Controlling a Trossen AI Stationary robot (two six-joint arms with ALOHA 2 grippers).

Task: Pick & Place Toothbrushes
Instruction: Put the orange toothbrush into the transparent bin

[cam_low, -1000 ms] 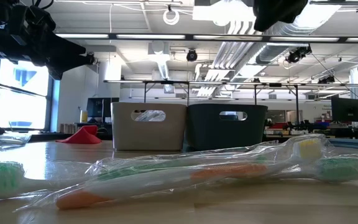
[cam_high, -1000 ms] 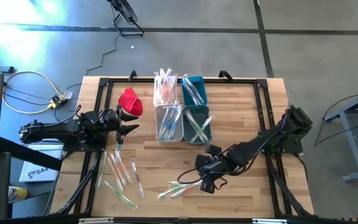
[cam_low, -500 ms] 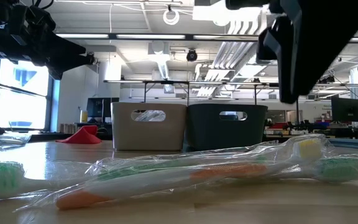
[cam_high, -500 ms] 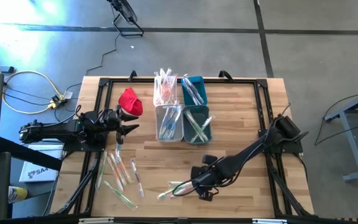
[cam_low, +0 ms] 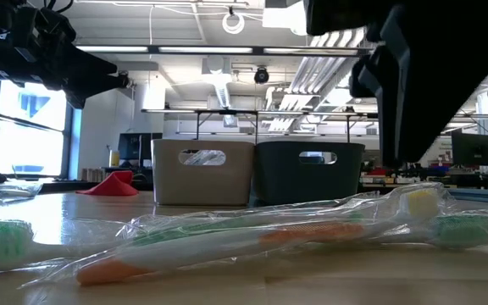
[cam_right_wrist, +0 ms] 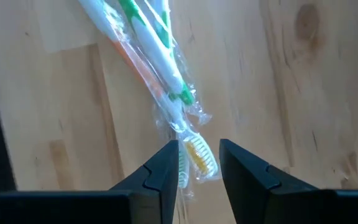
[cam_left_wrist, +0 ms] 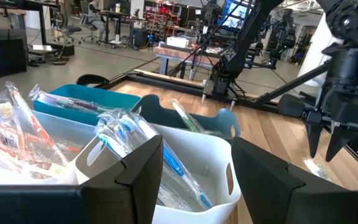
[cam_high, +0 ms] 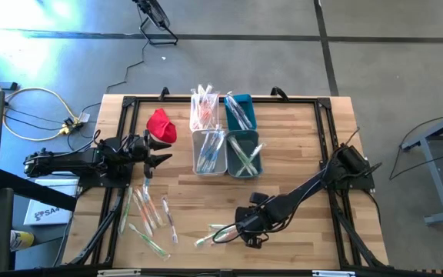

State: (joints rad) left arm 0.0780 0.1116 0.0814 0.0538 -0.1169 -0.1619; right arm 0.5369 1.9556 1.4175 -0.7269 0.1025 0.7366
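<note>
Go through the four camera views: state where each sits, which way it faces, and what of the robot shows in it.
High view: overhead, straight down on the wooden table; both arms show.
Low view: table height, level across wrapped orange and green toothbrushes; dark arm bulk above.
Left wrist: faces white and teal plastic bins; left gripper open.
Right wrist: looks down on toothbrushes; right gripper open above them.
Shared: the bins show in the high, low and left wrist views.
</note>
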